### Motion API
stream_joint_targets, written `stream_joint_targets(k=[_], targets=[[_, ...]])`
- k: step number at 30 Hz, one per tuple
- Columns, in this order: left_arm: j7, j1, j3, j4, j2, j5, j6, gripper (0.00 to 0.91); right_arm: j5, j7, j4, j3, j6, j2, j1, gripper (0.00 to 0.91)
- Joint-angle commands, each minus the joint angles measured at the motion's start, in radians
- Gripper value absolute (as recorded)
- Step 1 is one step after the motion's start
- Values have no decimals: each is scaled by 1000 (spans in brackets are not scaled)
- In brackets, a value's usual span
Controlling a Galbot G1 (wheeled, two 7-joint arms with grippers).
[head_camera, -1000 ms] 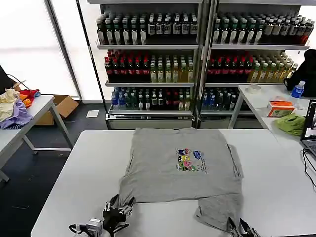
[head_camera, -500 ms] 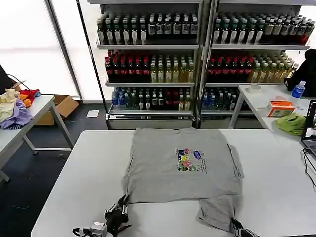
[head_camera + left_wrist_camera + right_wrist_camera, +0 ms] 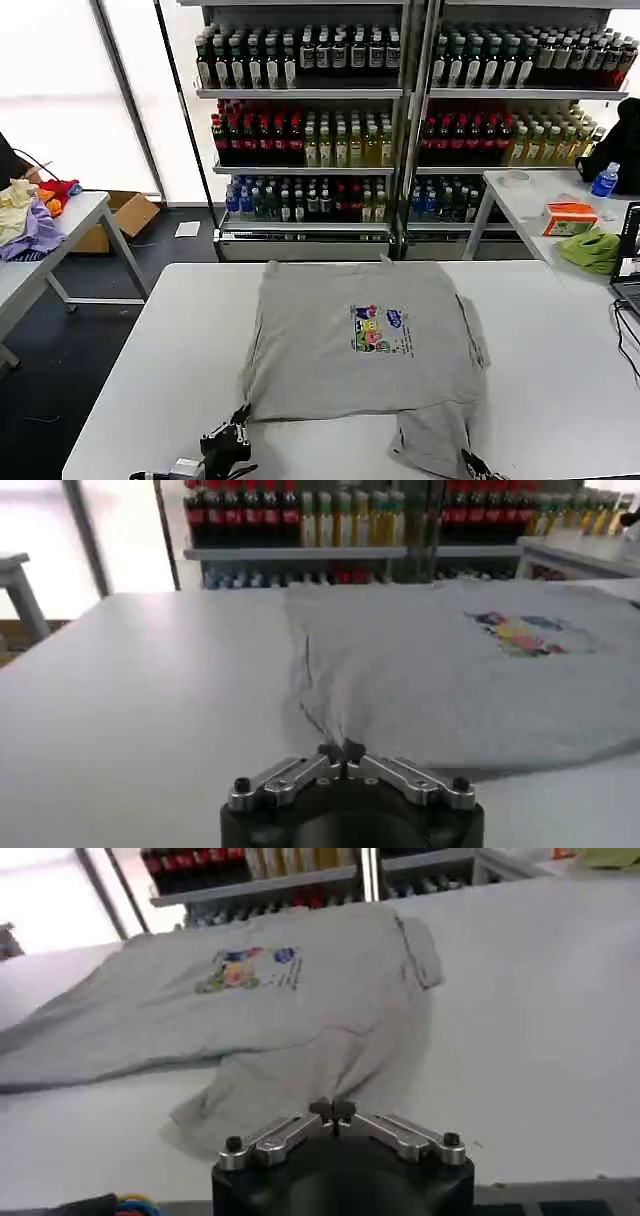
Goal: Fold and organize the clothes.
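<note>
The grey shirt (image 3: pixel 365 340) lies spread on the white table (image 3: pixel 150 350), print up, with 1 loose flap at its near right corner. The left gripper (image 3: pixel 232 445) sits at the shirt's near left corner, the right gripper (image 3: pixel 470 465) at the flap; on both, the jaws are together and hold the cloth. To fold well, I think each must open first and pinch only the hem edge.
</note>
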Motion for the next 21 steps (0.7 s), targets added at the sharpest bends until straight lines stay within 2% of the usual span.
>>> stream_joint_targets(k=[1, 3, 5, 8, 10, 13, 21], targets=[[-2, 114, -85, -153, 60, -66, 18, 30, 31, -100, 62, 10, 79, 3, -76, 0], [5, 105, -89, -165, 71, -84, 24, 30, 57, -88, 57, 3, 98, 11, -58, 0], [10, 54, -84, -157, 93, -106, 34, 30, 104, -45, 46, -9, 112, 25, 12, 0], [12, -49, -77, -117, 125, -163, 33, 30, 114, -5, 4, -12, 132, 34, 125, 0], [14, -117, -73, -85, 144, -223, 31, 30, 124, 34, -35, -7, 124, 62, 257, 0], [17, -206, -70, -34, 175, -271, 19, 30, 177, 59, -69, 5, 119, 60, 392, 0], [40, -456, -20, 145, 203, -381, 56, 40, 185, 158, -212, -18, 89, 31, 615, 0]])
